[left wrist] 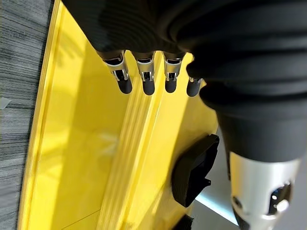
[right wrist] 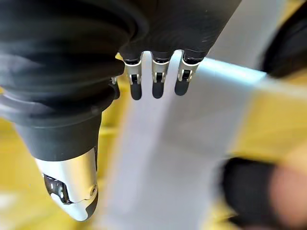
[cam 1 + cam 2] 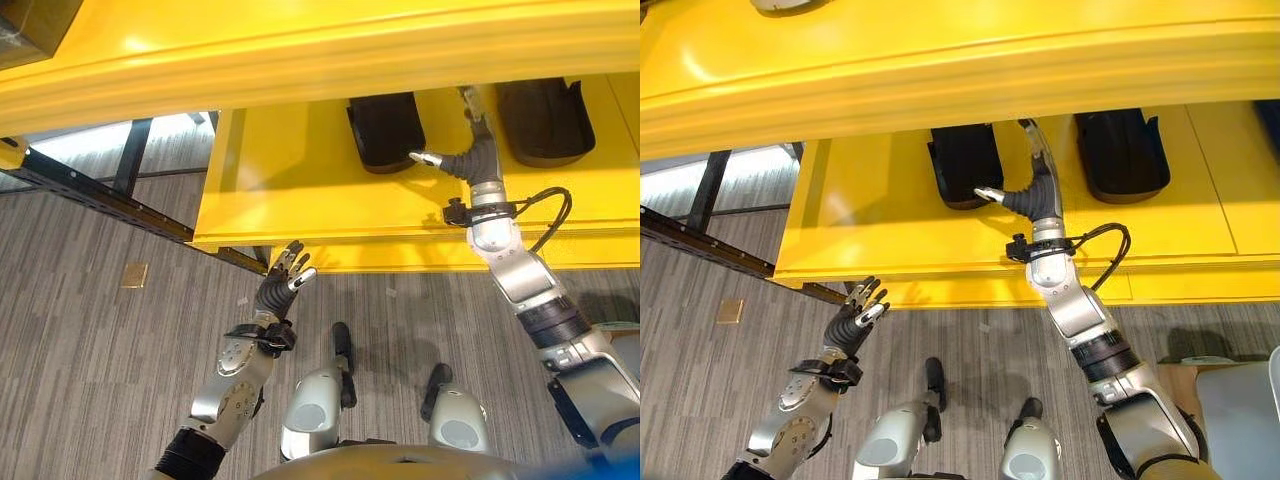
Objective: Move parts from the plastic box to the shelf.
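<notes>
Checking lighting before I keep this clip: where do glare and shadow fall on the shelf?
Left eye view: glare streaks the shelf's top lip, and the deck beneath it lies in shade around the parts and the right hand. Right eye view: the same, with glare at upper left. Left wrist view: a soft sheen on the shelf past the left hand.
</notes>
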Tool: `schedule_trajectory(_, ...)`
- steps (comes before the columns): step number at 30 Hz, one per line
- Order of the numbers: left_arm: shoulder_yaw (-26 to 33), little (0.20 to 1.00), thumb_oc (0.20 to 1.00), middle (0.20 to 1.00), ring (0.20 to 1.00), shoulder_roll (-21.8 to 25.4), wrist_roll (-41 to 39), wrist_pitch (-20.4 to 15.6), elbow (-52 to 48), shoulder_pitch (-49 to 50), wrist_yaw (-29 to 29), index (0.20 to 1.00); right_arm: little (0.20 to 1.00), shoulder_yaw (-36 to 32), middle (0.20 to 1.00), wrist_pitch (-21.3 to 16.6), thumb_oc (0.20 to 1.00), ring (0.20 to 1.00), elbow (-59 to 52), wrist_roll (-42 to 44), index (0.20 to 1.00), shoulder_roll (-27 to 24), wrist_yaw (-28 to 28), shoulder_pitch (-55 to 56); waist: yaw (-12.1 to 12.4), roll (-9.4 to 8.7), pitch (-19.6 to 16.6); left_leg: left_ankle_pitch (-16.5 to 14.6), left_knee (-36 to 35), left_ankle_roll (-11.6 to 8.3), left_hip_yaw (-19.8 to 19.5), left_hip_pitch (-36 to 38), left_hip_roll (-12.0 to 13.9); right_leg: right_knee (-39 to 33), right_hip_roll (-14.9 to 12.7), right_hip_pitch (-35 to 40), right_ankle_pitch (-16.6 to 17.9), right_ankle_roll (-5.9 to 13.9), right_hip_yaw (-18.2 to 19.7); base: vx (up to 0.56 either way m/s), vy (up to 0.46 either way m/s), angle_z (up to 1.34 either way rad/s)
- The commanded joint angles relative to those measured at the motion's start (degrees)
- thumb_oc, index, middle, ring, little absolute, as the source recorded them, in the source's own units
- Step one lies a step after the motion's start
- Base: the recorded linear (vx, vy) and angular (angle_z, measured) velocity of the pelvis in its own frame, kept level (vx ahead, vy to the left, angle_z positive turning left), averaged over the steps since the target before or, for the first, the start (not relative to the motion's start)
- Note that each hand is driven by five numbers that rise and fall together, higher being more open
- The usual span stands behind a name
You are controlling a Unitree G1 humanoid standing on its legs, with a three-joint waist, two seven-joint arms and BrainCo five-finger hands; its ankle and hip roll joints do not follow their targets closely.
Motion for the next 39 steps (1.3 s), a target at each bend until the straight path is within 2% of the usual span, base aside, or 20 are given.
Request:
schedule_trajectory(1,1.9,1.0,1.0,1.0,1.0,0.3,-0.1,-4.3,-4.3,1.9,1.4,1.0,1.0,-0.1,1.0,-5.4,1.0,1.0,-6.6,-1.5,1.0,-0.8,3.0,3.2,-1.6,-4.51,-2.1,-11.6,4.6,-3.38,3.9,7.3,1.5,-8.0,3.1,-0.1,5.3,-1.28,2.3,-0.03,0.091,-0.05)
schedule_trajectory(7,3.4,1.0,1.0,1.0,1.0,0.2,0.0,-7.2,-5.3,3.3,2.3,1.0,1.0,-0.3,1.0,-11.4,1.0,1.0,-12.1,-3.8,1.0,-3.6,5.4,15.3,-3.7,-5.92,-3.1,-12.4,4.5,-2.81,5.4,8.0,1.7,-10.2,3.4,0.6,6.5,-0.26,3.7,-0.07,0.067,-0.04)
schedule_trajectory(11,4.3,1.0,1.0,1.0,1.0,1.0,-0.9,-8.3,-5.6,4.2,2.6,1.0,1.0,-2.0,1.0,-10.5,1.0,1.0,-12.0,1.7,1.0,-6.3,8.2,20.4,-5.0,-7.36,-3.9,-12.9,3.7,-2.36,6.1,8.8,1.3,-12.2,3.9,1.6,7.4,0.53,4.7,-0.08,0.038,-0.18)
schedule_trajectory(15,5.4,1.0,1.0,1.0,1.0,1.6,-3.1,-10.0,-5.5,5.0,1.4,1.0,1.0,-3.8,1.0,-6.0,1.0,1.0,-9.3,14.2,1.0,-8.1,9.4,26.2,-6.1,-9.44,-4.7,-13.2,2.8,-1.67,7.2,9.6,0.7,-13.9,4.4,1.9,8.6,1.41,6.0,-0.12,0.047,-0.02)
schedule_trajectory(18,5.6,1.0,1.0,1.0,1.0,2.3,-2.1,-9.2,-6.1,4.4,-1.2,1.0,1.0,-5.4,1.0,-7.8,1.0,1.0,-7.7,13.5,1.0,-7.8,7.6,28.9,-6.9,-10.59,-4.5,-13.4,2.2,-1.02,8.2,10.0,0.2,-15.2,4.6,1.9,10.0,2.28,7.0,-0.13,0.059,-0.03)
schedule_trajectory(19,5.4,1.0,1.0,1.0,1.0,2.6,-3.1,-9.0,-6.4,4.4,-0.7,1.0,1.0,-6.7,1.0,-7.9,1.0,1.0,-7.8,12.0,1.0,-7.5,5.9,30.6,-7.4,-11.16,-4.5,-13.4,1.5,-0.67,8.8,10.4,-0.3,-16.2,4.2,1.6,11.7,3.52,7.8,-0.11,0.061,-0.08)
schedule_trajectory(20,5.3,1.0,1.0,1.0,1.0,2.6,-3.6,-9.2,-6.5,4.4,-0.4,1.0,1.0,-6.9,1.0,-7.7,1.0,1.0,-7.8,11.1,1.0,-7.4,4.9,30.9,-7.5,-11.25,-4.4,-13.3,1.3,-0.61,8.9,10.5,-0.4,-16.3,4.1,1.5,12.0,3.75,7.9,-0.12,0.038,-0.12)
schedule_trajectory(21,5.9,1.0,1.0,1.0,1.0,3.1,-4.9,-10.7,-7.1,4.5,0.8,1.0,1.0,-7.9,1.0,-8.2,1.0,1.0,-8.3,8.0,1.0,-7.0,2.1,32.5,-8.1,-11.89,-4.3,-13.2,0.2,-0.43,9.6,11.0,-0.7,-17.6,3.2,0.8,14.4,5.55,8.3,-0.08,0.027,-0.24)
schedule_trajectory(22,6.5,1.0,1.0,1.0,1.0,3.5,-4.4,-12.2,-7.7,4.9,1.5,1.0,1.0,-8.7,1.0,-8.6,1.0,1.0,-8.9,5.2,1.0,-6.3,0.2,34.1,-8.2,-12.35,-4.3,-14.0,-0.7,-0.79,10.6,12.3,-0.1,-18.2,2.1,0.4,16.0,7.77,6.8,-0.08,0.017,-0.35)
schedule_trajectory(24,7.0,1.0,1.0,1.0,1.0,3.5,-2.6,-13.2,-8.4,5.5,2.4,1.0,1.0,-9.1,1.0,-9.2,1.0,1.0,-9.3,4.8,1.0,-5.8,1.1,34.9,-7.9,-12.89,-4.1,-13.9,-0.9,-0.96,13.1,13.3,0.8,-17.4,1.5,-0.1,16.8,8.33,3.6,-0.12,-0.005,-0.43)
schedule_trajectory(25,7.4,1.0,1.0,1.0,1.0,3.7,-0.8,-14.4,-9.4,6.1,4.4,1.0,1.0,-8.9,1.0,-10.2,1.0,1.0,-10.0,5.0,1.0,-6.0,3.7,35.3,-7.4,-13.27,-4.1,-13.4,-1.4,-1.26,16.6,14.3,2.1,-15.5,0.5,-0.6,17.0,8.5,-1.6,-0.25,-0.016,-0.44)
schedule_trajectory(26,7.3,1.0,1.0,1.0,1.0,4.1,0.5,-14.9,-10.0,6.3,5.5,1.0,1.0,-8.7,1.0,-10.6,1.0,1.0,-10.4,5.0,1.0,-6.5,5.0,35.7,-7.3,-13.42,-4.1,-13.0,-1.8,-1.28,18.9,14.8,2.8,-13.6,-0.5,-0.9,16.8,8.38,-4.5,-0.27,-0.024,-1.68)
schedule_trajectory(27,6.9,1.0,1.0,1.0,1.0,4.5,1.3,-14.7,-10.1,6.2,5.1,1.0,1.0,-8.7,1.0,-9.9,1.0,1.0,-10.6,5.2,1.0,-7.0,5.6,36.0,-7.2,-13.42,-4.3,-12.7,-1.9,-1.2,20.0,14.9,3.2,-11.9,-1.1,-1.0,16.4,8.11,-5.4,-0.24,-0.052,-2.43)
schedule_trajectory(28,6.5,1.0,1.0,1.0,1.0,5.0,1.1,-14.2,-10.0,6.1,4.2,1.0,1.0,-8.8,1.0,-8.4,1.0,1.0,-10.6,6.1,1.0,-7.5,5.9,36.4,-7.3,-13.38,-4.5,-12.5,-1.9,-0.98,20.3,14.6,3.5,-10.3,-1.6,-1.0,16.0,7.92,-5.5,-0.22,-0.104,-2.54)
schedule_trajectory(30,4.8,1.0,1.0,1.0,1.0,5.6,-0.1,-15.5,-8.3,5.2,0.7,1.0,1.0,-7.2,1.0,-8.0,1.0,1.0,-8.3,10.8,1.0,-8.6,2.5,35.5,-7.1,-12.89,-5.3,-11.6,-1.5,-0.38,20.6,13.2,4.5,-5.6,-2.1,0.1,12.7,6.19,-4.0,-0.19,-0.186,-0.73)
schedule_trajectory(31,4.8,1.0,1.0,1.0,1.0,5.5,-0.2,-15.6,-8.1,5.1,0.5,1.0,1.0,-7.1,1.0,-8.0,1.0,1.0,-8.2,10.9,1.0,-8.6,2.4,35.4,-7.0,-12.9,-5.3,-11.6,-1.4,-0.43,20.7,13.3,4.5,-5.4,-2.1,0.0,12.5,6.13,-3.9,-0.13,-0.213,-0.37)
schedule_trajectory(32,3.8,1.0,1.0,1.0,1.0,5.4,0.8,-17.8,-7.2,5.0,0.6,1.0,1.0,-5.8,1.0,-8.5,1.0,1.0,-7.2,10.8,1.0,-8.3,1.7,33.6,-6.1,-12.44,-5.7,-10.7,-0.9,-0.59,22.0,12.9,5.8,-3.4,-2.5,1.9,9.8,4.81,-5.8,-0.07,-0.17,-0.53)
schedule_trajectory(35,3.0,1.0,1.0,1.0,1.0,4.8,1.4,-20.3,-6.7,4.8,1.3,1.0,1.0,-4.2,1.0,-5.2,1.0,1.0,-7.4,9.7,1.0,-8.0,1.7,31.8,-5.5,-12.48,-6.0,-9.7,0.0,-1.22,24.4,12.5,7.3,-5.2,-0.5,5.0,6.4,3.41,-8.0,-0.04,-0.232,-0.77)
schedule_trajectory(37,2.7,1.0,1.0,1.0,1.0,4.3,2.0,-20.2,-6.5,4.1,2.0,1.0,1.0,-3.6,1.0,-1.0,1.0,1.0,-6.4,8.0,1.0,-8.5,0.8,31.3,-5.8,-12.96,-5.9,-8.6,2.4,-2.7,25.9,11.4,9.4,-9.0,0.6,7.6,6.6,2.29,-8.1,0.09,-0.382,-0.93)
schedule_trajectory(39,3.0,1.0,1.0,1.0,1.0,3.8,1.7,-20.1,-5.8,3.8,2.2,1.0,1.0,-3.7,1.0,-0.1,1.0,1.0,-5.4,7.7,1.0,-9.0,0.5,31.3,-6.3,-12.89,-5.9,-7.8,2.6,-3.72,26.6,11.6,10.3,-10.8,1.4,8.4,7.0,1.75,-7.8,0.07,-0.267,-0.7)
